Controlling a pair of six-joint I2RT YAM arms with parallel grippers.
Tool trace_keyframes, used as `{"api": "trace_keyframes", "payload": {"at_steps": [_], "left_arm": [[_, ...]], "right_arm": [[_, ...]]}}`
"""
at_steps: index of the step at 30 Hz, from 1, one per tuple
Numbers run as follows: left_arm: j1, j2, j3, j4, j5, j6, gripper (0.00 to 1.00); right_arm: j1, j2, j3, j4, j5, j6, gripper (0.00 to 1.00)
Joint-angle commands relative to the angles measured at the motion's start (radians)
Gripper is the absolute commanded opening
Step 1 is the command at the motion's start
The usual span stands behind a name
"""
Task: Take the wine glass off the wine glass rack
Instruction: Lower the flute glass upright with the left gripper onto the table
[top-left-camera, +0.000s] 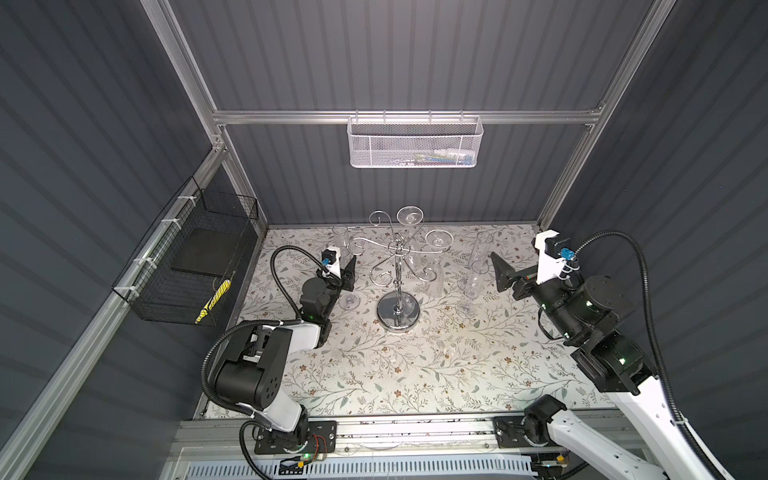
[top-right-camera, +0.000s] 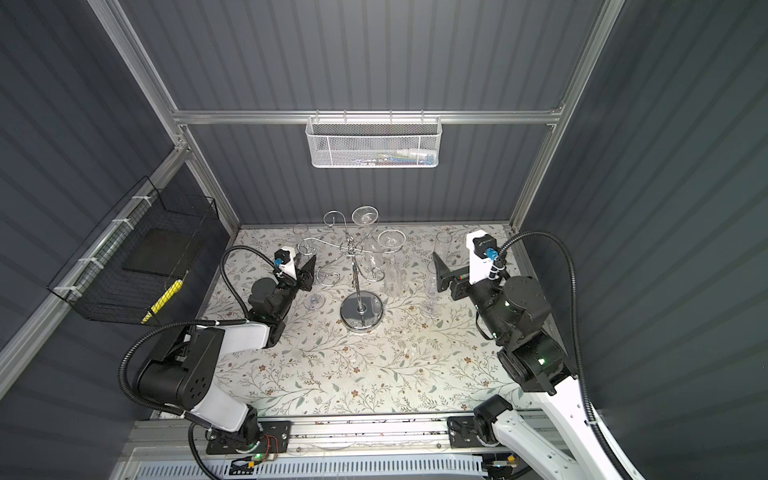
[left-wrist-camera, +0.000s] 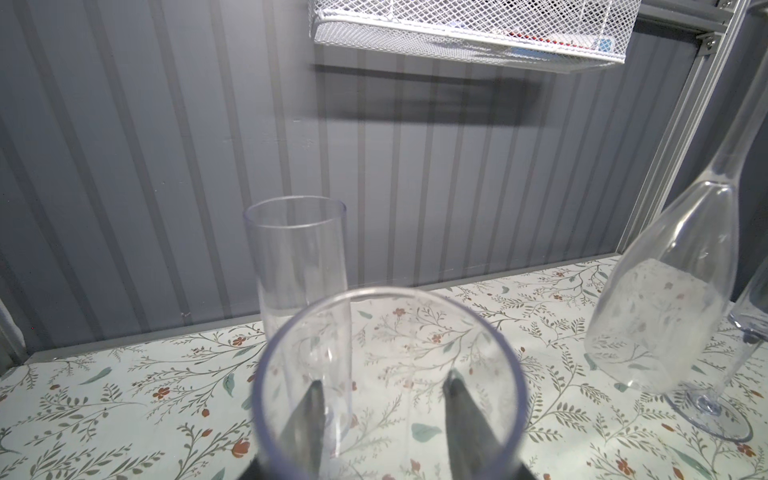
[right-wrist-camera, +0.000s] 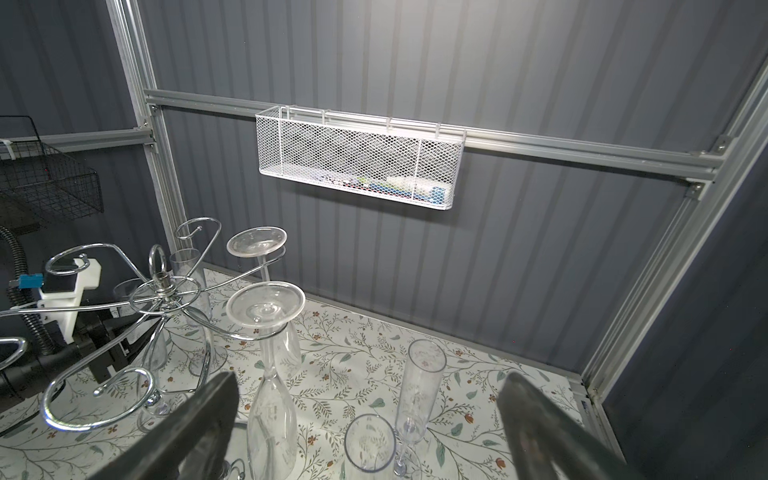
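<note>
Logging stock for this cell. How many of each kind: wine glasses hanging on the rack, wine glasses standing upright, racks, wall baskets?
Hanging wine glasses: 2
Upright wine glasses: 4
Wine glass rack: 1
White mesh basket: 1
Black wire basket: 1
Total: 9

Locate wine glass rack (top-right-camera: 356, 274) at table (top-right-camera: 374, 374) centre — two wine glasses (top-right-camera: 365, 216) (top-right-camera: 391, 240) hung foot-up on it. Note right gripper (top-right-camera: 439, 266) just beside two upright flutes (top-right-camera: 444, 246) (top-right-camera: 432, 286).

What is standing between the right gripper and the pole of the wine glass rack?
Two tall glasses stand upright nearest the open right gripper; then a wine glass hangs upside down on the rack. Both top views show it.
</note>
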Motion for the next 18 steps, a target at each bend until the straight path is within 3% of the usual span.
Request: {"api": "trace_keyframes", "payload": {"at_steps": [1,9,18], "left_arm": [[0.007,0.009,-0.012,0.096,0.016,0.017,0.37],[0.007,0.031,-0.037,0.121,0.018,0.012,0.46],[0.007,-0.002,-0.045,0.112,0.002,0.011,0.87]], "right_arm": [[-0.006,-0.005,-0.011,0.016,-0.014,0.012,0.99],[-0.008,-0.010,-0.024,0.006,-0.018,0.022,0.99],[-0.011,-0.016,-0.021,0.000,-0.019,0.015,0.99]]}}
